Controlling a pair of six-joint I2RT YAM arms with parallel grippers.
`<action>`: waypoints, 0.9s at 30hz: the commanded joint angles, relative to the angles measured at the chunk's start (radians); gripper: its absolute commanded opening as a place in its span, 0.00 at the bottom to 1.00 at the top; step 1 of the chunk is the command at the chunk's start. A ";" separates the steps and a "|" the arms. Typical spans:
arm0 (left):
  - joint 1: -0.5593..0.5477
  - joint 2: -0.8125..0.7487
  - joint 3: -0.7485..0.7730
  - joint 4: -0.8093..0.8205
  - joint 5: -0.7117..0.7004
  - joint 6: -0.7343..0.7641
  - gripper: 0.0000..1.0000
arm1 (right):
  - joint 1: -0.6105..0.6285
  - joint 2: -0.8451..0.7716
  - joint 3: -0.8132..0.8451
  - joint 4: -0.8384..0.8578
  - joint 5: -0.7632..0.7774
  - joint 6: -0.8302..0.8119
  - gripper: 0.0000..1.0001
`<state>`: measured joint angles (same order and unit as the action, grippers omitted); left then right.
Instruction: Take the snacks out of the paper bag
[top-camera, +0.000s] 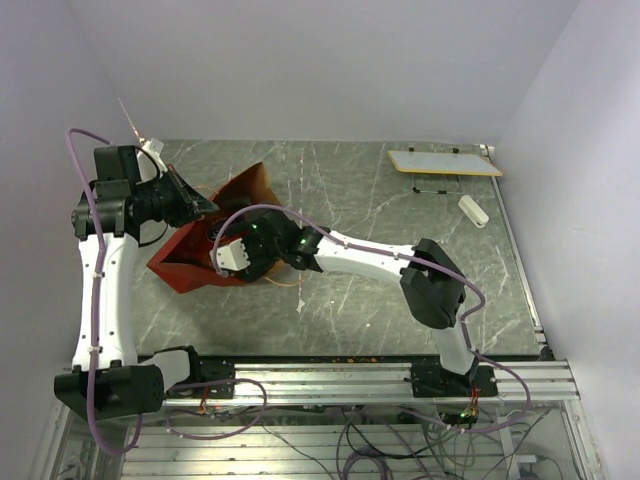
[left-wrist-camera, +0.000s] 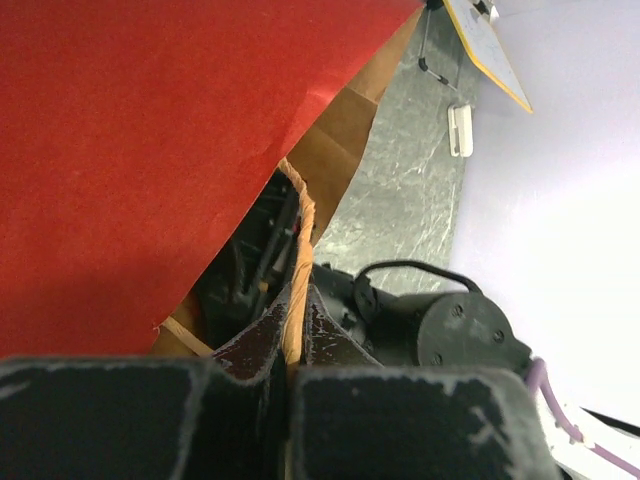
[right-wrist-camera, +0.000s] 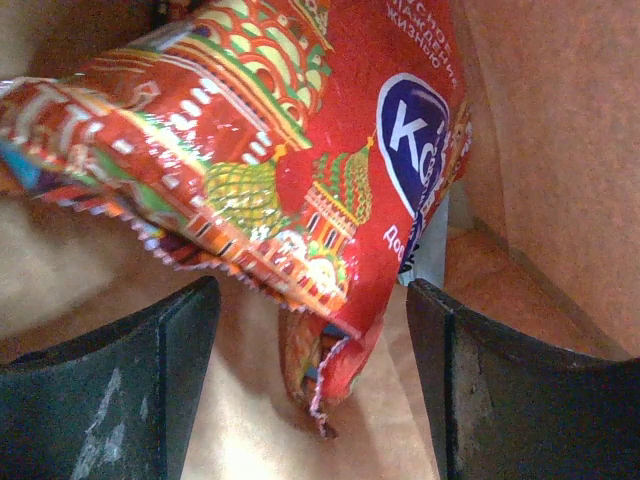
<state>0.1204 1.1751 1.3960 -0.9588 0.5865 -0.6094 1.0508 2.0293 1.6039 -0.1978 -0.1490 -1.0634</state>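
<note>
The red paper bag stands at the table's left, mouth upwards. My left gripper is shut on the bag's brown paper handle, holding the mouth up; the red outside fills the left wrist view. My right gripper is inside the bag's mouth. In the right wrist view it is open, its fingers either side of the lower corner of a big red foil snack packet with a blue logo, lying on the brown inside. Other snacks are hidden.
A flat white board with an orange edge lies at the far right, with a small white cylinder just in front of it. Grey marbled tabletop spreads right of the bag. A metal rail runs along the near edge.
</note>
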 joint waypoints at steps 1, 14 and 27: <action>-0.010 -0.050 0.014 -0.059 -0.001 0.029 0.07 | -0.009 0.050 0.025 0.097 0.007 -0.012 0.75; -0.011 -0.134 -0.001 -0.066 -0.060 -0.011 0.07 | 0.000 0.066 0.074 0.135 -0.087 0.083 0.30; -0.011 -0.150 -0.026 0.016 -0.043 -0.066 0.07 | 0.005 -0.076 0.075 0.109 -0.064 0.249 0.00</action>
<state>0.1162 1.0451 1.3651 -0.9947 0.5236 -0.6483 1.0504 2.0781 1.6512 -0.1326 -0.2066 -0.8761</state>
